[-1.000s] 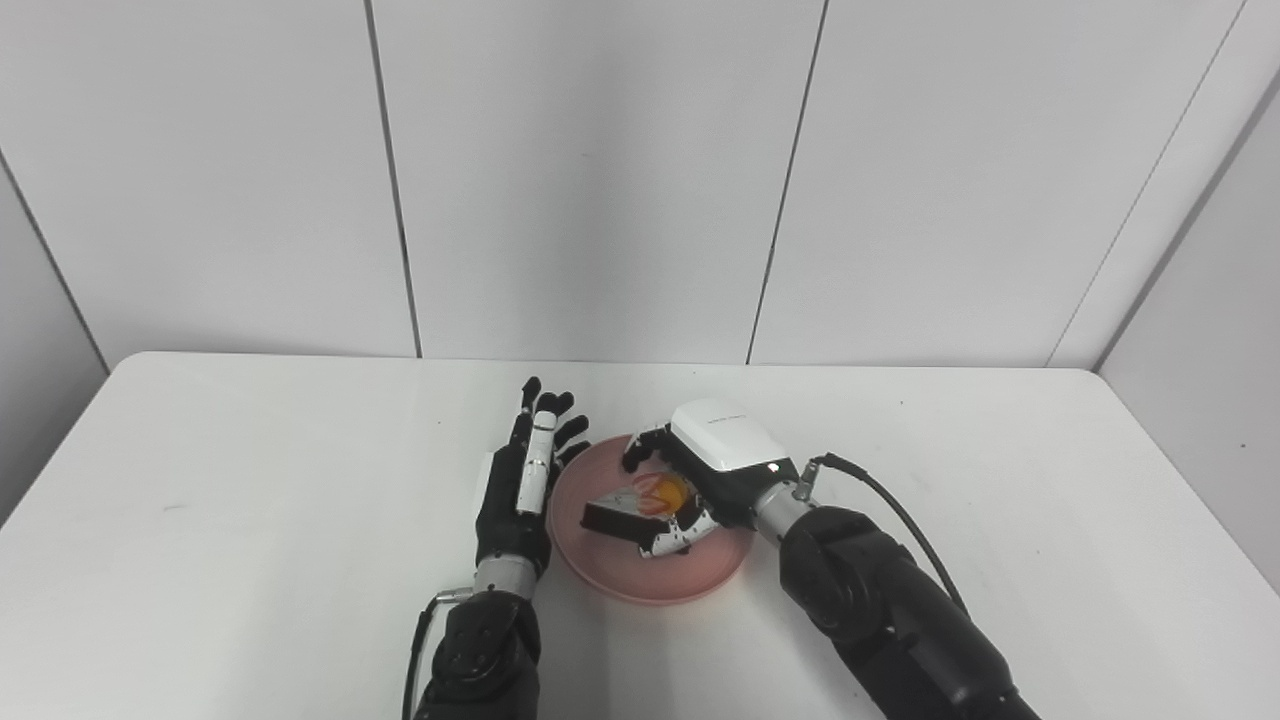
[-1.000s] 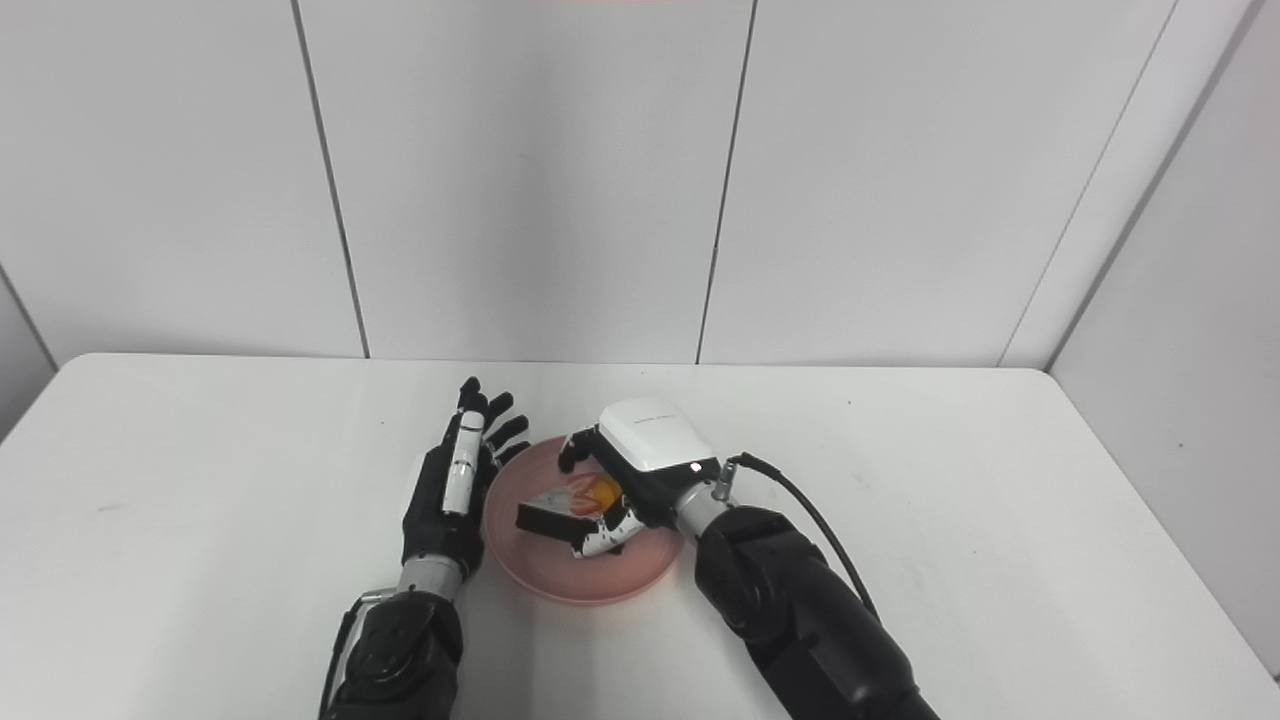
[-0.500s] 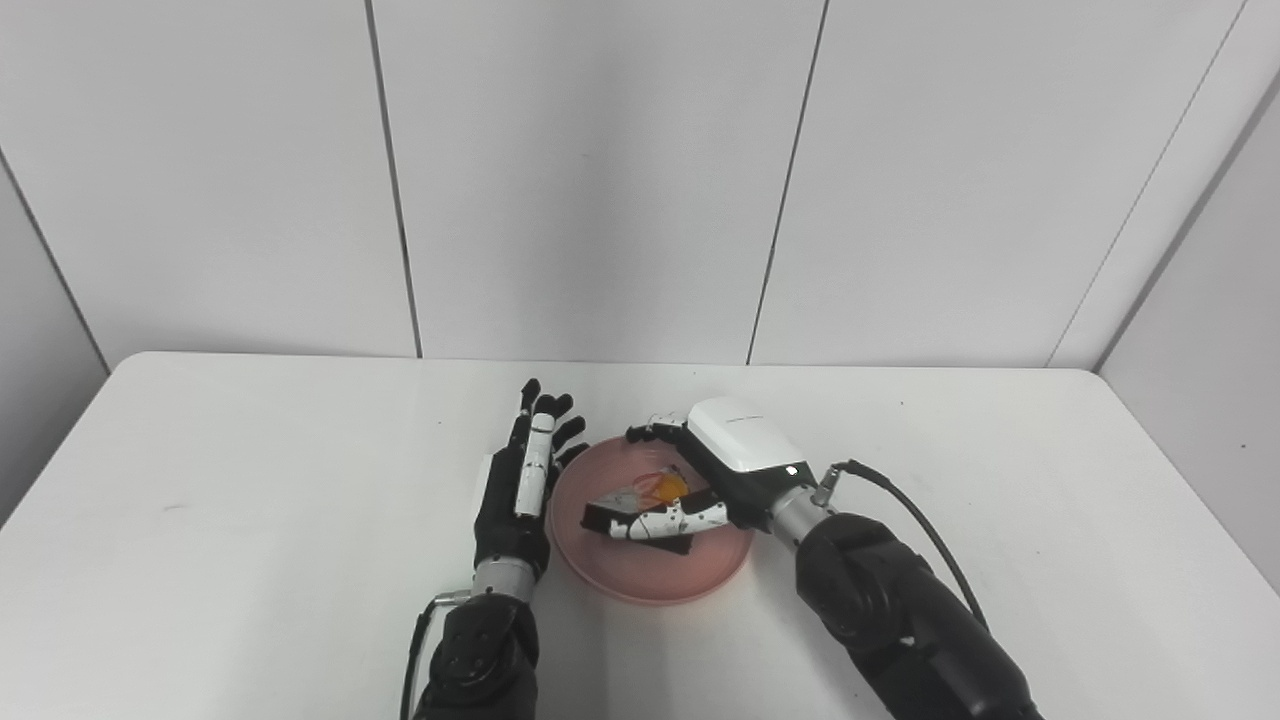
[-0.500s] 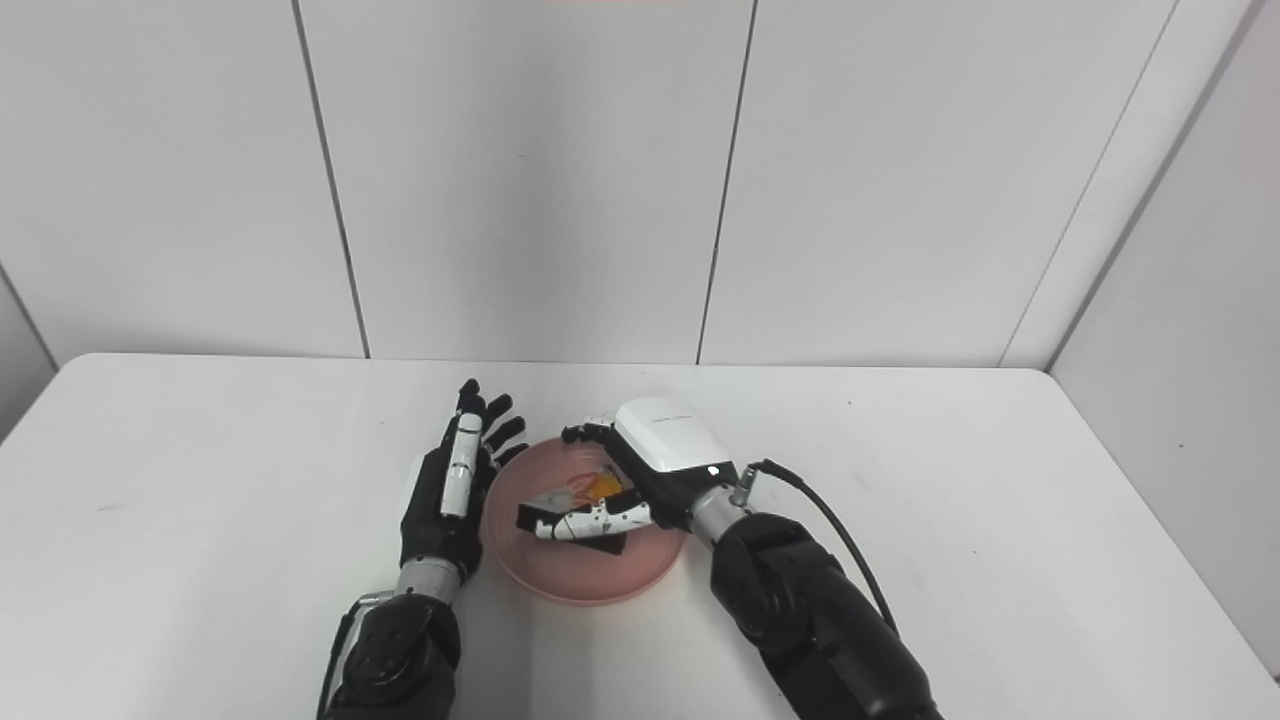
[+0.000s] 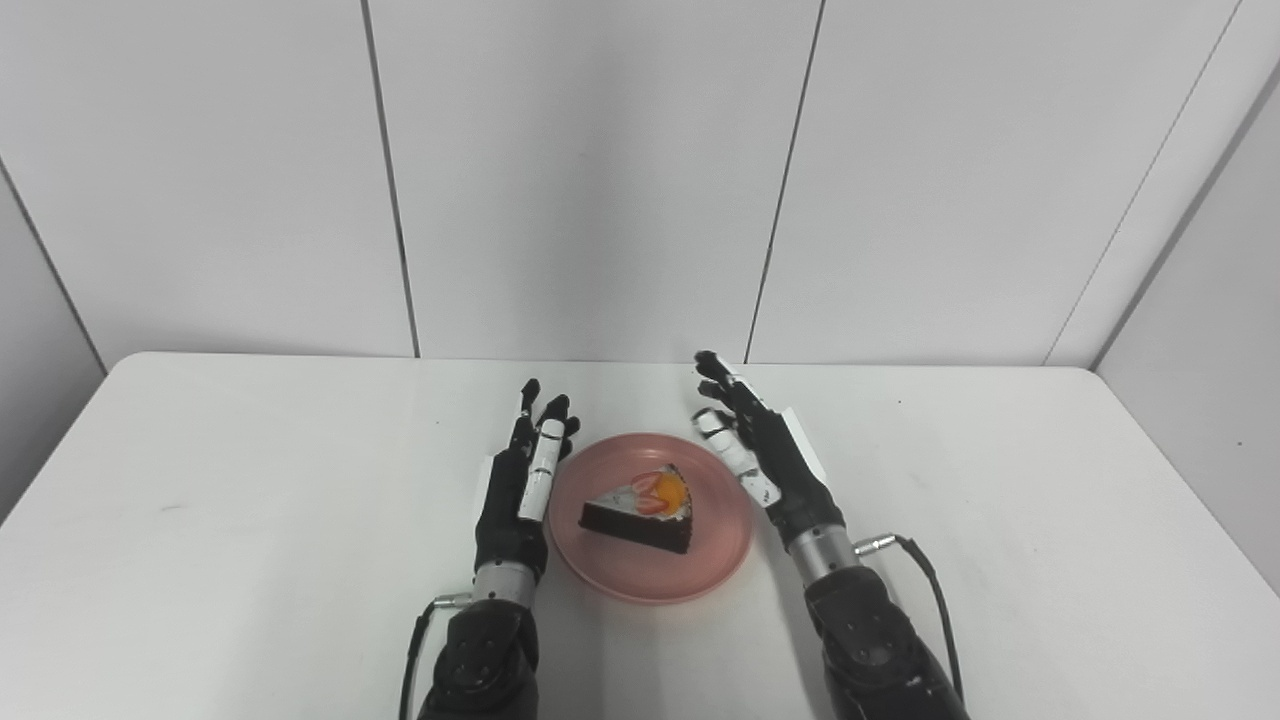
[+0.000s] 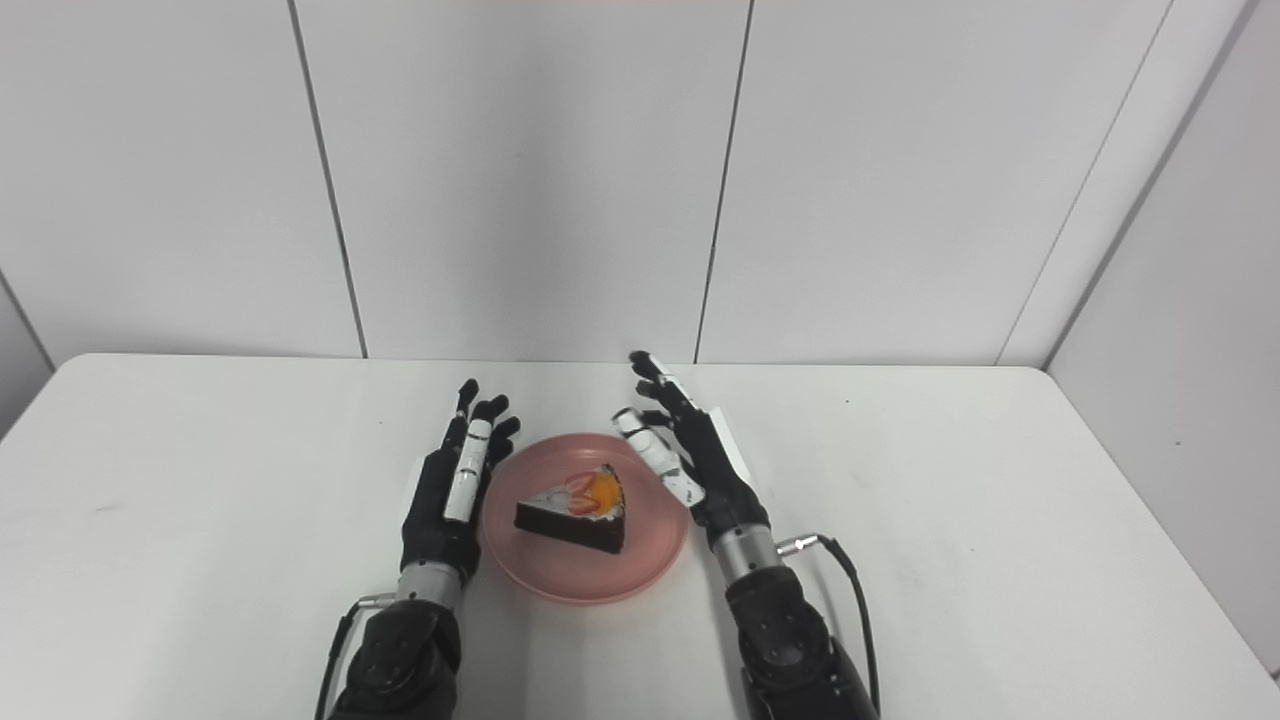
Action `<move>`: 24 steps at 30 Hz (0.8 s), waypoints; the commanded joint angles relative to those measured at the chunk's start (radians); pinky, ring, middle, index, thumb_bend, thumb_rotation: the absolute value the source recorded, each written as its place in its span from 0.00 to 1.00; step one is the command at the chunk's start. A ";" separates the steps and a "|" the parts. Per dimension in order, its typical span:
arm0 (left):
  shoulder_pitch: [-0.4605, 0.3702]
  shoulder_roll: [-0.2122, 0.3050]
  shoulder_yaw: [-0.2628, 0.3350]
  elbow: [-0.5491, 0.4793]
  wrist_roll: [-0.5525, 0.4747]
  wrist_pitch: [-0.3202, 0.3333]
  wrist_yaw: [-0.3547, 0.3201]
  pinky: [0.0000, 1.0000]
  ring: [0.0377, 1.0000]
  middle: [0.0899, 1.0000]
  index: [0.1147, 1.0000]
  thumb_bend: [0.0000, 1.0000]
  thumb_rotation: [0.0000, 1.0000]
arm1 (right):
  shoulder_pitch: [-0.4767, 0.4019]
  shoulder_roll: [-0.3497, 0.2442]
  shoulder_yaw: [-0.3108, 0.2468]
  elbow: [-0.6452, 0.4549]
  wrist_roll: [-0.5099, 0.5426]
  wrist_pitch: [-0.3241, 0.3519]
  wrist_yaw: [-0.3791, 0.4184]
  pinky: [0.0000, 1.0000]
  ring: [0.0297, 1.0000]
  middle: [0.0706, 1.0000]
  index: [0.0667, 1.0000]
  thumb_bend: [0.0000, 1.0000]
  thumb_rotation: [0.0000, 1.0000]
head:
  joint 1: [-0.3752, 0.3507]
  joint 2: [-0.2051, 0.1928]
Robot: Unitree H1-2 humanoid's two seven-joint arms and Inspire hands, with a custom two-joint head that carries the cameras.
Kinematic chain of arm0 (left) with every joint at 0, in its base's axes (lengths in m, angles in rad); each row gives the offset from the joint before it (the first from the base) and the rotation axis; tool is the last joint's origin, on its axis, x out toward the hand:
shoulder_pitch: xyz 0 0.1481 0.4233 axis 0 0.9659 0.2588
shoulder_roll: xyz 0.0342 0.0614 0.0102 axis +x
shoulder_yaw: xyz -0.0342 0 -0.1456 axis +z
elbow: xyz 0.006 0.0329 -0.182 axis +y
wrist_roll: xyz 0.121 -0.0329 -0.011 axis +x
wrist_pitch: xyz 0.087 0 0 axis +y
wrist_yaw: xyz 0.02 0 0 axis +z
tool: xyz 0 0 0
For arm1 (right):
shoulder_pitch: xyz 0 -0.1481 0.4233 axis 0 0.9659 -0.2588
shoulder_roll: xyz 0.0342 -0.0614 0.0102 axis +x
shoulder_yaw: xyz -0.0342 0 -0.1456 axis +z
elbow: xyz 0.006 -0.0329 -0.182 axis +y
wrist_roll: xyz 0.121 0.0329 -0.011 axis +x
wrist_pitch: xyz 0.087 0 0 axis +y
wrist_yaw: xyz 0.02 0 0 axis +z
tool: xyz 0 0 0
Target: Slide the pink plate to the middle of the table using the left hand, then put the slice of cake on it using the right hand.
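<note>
Count, both eye views agreeing: there was 1 white table [image 5: 250, 520]. On it sat 1 pink plate [image 5: 610, 565], w/ 1 slice of cake [image 5: 640, 515] on top. The slice carried approx. 2 bits of fruit, red and orange. There were 2 robot hands: 1 left hand [image 5: 515, 490] and 1 right hand [image 5: 765, 455], each w/ 1 black forearm.
</note>
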 commanded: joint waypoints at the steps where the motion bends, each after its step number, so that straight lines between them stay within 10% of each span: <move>1: 0.037 0.000 -0.003 0.013 0.015 0.022 0.037 0.97 0.94 0.96 1.00 0.65 0.89 | -0.013 0.013 -0.030 -0.003 0.044 -0.031 -0.017 0.78 0.84 0.88 0.95 0.75 1.00 | 0.000 0.002; 18: 0.045 -0.002 -0.002 0.006 0.021 0.017 0.038 1.00 0.96 0.97 1.00 0.64 0.90 | 0.029 0.021 -0.016 0.080 -0.005 -0.043 -0.059 0.76 0.85 0.86 0.89 0.72 0.97 | 0.002 0.002; 24: 0.043 -0.002 0.003 0.003 0.009 0.021 0.031 1.00 0.97 0.98 1.00 0.63 0.91 | 0.042 0.009 0.021 0.086 -0.125 -0.096 -0.147 0.89 0.92 0.94 0.90 0.64 1.00 | 0.007 0.004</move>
